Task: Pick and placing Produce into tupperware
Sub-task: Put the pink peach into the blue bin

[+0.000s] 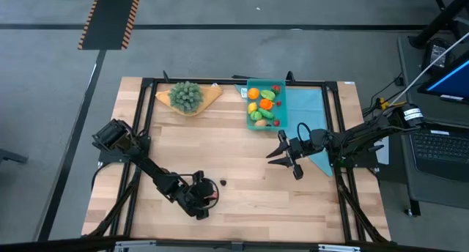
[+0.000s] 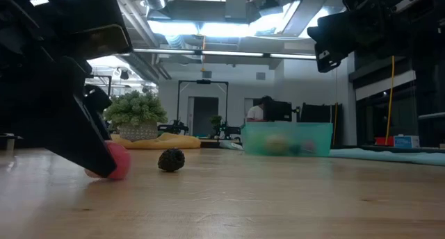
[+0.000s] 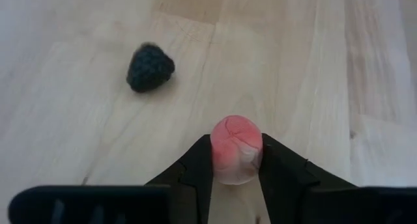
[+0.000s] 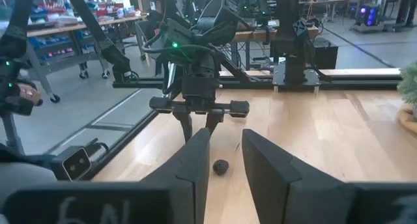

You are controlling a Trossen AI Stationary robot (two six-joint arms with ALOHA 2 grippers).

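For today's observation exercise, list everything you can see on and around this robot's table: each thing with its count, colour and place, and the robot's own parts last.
tupperware: one, translucent teal, far side of the table, holding red, orange, yellow and green produce.
pink-red produce piece: one, near table edge, between the left end effector's fingers.
dark bumpy produce piece: one, blackish, on bare wood beside the left end effector.
cloth: one, light blue, flat beside the tupperware.
plant: one, bushy green, on a tan folded cloth at the far edge.
table: one, light wood, black frame.
left end effector: one, dark, shut on the pink-red piece.
right end effector: one, dark, above mid-table, fingers slightly apart, holding nothing.
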